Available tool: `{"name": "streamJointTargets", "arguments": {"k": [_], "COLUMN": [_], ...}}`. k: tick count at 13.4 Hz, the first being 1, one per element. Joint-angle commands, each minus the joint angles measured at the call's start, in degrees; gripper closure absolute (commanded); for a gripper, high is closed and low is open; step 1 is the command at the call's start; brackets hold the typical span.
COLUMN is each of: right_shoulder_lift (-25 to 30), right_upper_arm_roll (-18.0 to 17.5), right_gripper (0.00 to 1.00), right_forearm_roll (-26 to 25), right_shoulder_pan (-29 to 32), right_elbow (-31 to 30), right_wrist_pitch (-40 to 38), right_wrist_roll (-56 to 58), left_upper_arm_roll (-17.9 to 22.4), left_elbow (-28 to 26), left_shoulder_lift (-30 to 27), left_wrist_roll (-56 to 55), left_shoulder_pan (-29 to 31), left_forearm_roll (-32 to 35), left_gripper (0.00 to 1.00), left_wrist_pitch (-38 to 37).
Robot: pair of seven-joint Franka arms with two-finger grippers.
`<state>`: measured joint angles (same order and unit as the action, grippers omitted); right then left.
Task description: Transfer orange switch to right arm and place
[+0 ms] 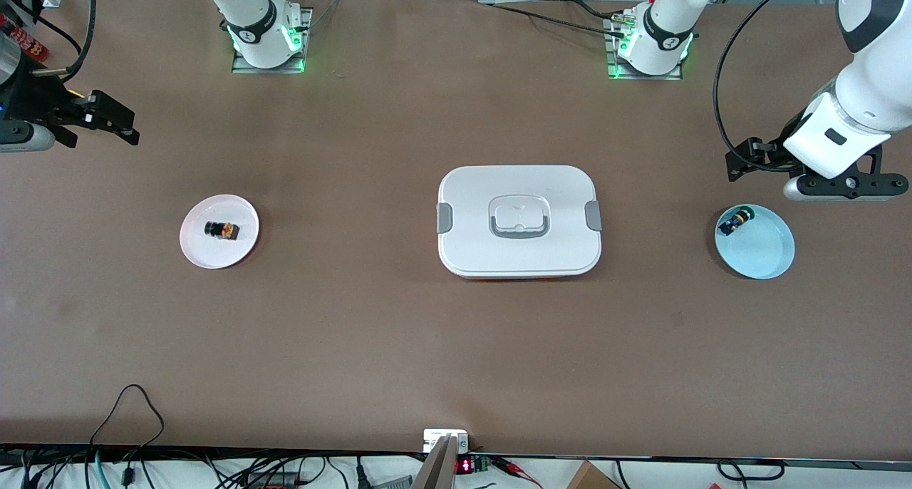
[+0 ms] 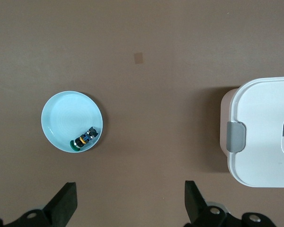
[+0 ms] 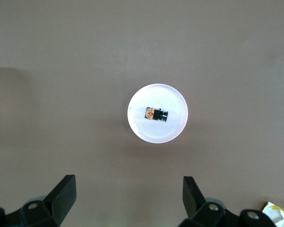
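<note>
Orange switch (image 1: 221, 229) (image 3: 156, 114) lies on its side in the middle of a small white plate (image 1: 206, 255) (image 3: 156, 135), toward my right arm's end of the brown table (image 1: 356, 332). Its black barrel and brassy-orange part both show in my right wrist view, though I cannot make out the cap itself.

My right gripper (image 1: 114, 122) (image 3: 128, 201) hangs in the air over bare table near that plate. Its two black fingers are spread wide with nothing between them.

My left gripper (image 1: 748, 162) (image 2: 130, 203) hangs over the table at the other end, high up near a light-blue plate (image 1: 766, 257) (image 2: 66, 116). Its fingers are also spread wide and hold nothing. In that plate, against the rim, lies a second switch with a green cap (image 1: 736, 222) (image 2: 84, 139) (easy to confuse with the first, so I go by the cap colour).

Between the two plates, about midway along the table, sits a white lidded box (image 1: 484, 254) (image 2: 265, 142) with rounded corners. It has grey clasps at both short ends and a grey handle folded flat in a recess on the lid. Both plates stand well apart from it.

Neither gripper touches anything.
</note>
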<state>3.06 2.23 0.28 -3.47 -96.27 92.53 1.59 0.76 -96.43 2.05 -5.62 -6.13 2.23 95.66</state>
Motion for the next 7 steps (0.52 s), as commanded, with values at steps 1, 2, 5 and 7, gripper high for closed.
{"name": "streamJointTargets", "arguments": {"k": [1, 2, 5, 7], "right_shoulder_lift": [-0.51, -0.51, -0.42, -0.42], "right_upper_arm_roll": [0.06, -0.12, -0.03, -0.03], "right_gripper": [0.0, 0.0, 0.0, 0.0], "right_forearm_roll": [0.95, 0.86, 0.86, 0.78], "right_shoulder_pan": [0.22, -0.05, 0.04, 0.04], "right_elbow": [1.61, 1.52, 1.52, 1.52], "right_wrist_pitch": [-1.12, -1.12, -1.12, -1.21], "right_wrist_roll": [0.7, 0.53, 0.52, 0.52], "left_upper_arm_roll": [0.2, 0.12, -3.63, -4.8], "left_elbow": [1.77, 1.69, -4.26, -6.57], "left_shoulder_lift": [0.76, 0.15, -7.39, -8.38], "left_wrist_roll": [1.84, 1.84, 0.97, -2.62], "left_shoulder_pan": [0.07, -0.02, 0.06, 1.47], "left_forearm_roll": [0.67, 0.5, 1.02, 1.02], "left_gripper": [0.0, 0.0, 0.0, 0.0], "left_wrist_pitch": [-1.18, -1.53, -5.67, -1.02]}}
